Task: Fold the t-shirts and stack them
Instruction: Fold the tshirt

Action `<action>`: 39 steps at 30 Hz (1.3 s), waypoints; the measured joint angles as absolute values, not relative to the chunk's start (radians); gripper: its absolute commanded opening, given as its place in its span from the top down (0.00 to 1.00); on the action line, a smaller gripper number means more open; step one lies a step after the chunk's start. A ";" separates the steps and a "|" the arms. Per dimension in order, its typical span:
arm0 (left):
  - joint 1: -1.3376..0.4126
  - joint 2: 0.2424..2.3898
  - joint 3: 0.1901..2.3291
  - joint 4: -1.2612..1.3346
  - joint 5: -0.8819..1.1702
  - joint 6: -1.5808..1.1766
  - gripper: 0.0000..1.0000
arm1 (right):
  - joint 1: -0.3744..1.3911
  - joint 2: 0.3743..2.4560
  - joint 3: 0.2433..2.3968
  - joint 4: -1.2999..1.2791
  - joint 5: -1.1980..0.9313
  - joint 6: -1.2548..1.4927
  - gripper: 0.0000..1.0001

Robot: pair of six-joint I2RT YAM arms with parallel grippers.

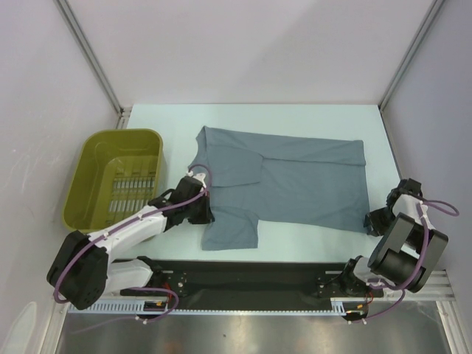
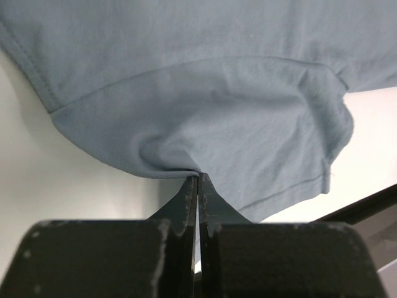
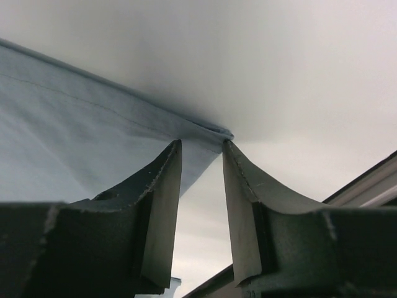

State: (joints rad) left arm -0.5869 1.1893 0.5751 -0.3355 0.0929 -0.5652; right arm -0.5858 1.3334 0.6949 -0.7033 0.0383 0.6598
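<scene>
Pinching a small fold of the t-shirt (image 2: 205, 105), the left claw (image 2: 198, 180) has its two fingers pressed fully together, and the cloth bunches up right at their tips. From above, this claw is at the left side of the shirt, near the sleeve. The right claw (image 3: 201, 144) stands partly open, with a clear gap between its fingers. The corner of the shirt's hem lies just at the fingertips, and I cannot tell if they touch it. The blue-grey shirt lies spread out in the middle of the pale table (image 1: 295, 116), its hem toward the right arm and its neck toward the left. One part of it reaches toward the near edge. An olive basket (image 1: 122, 133) stands on the table just left of the shirt, beside the left arm.
</scene>
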 measured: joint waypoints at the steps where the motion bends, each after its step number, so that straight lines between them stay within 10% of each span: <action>1: -0.587 1.189 0.584 -0.339 0.093 -0.564 1.00 | -0.586 1.338 0.687 -0.698 0.037 0.663 0.62; 15: -0.587 1.143 0.646 -0.387 0.062 -0.540 1.00 | -0.590 1.378 0.703 -0.705 0.030 0.641 0.99; 39: -0.438 1.359 1.174 -0.519 0.052 -0.415 1.00 | -0.414 1.610 1.137 -0.791 0.027 0.518 1.00</action>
State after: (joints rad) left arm -0.4381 1.3590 1.1736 -0.5194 0.0517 -0.4149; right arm -0.4141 1.6096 1.1370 -0.7910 0.0269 0.5179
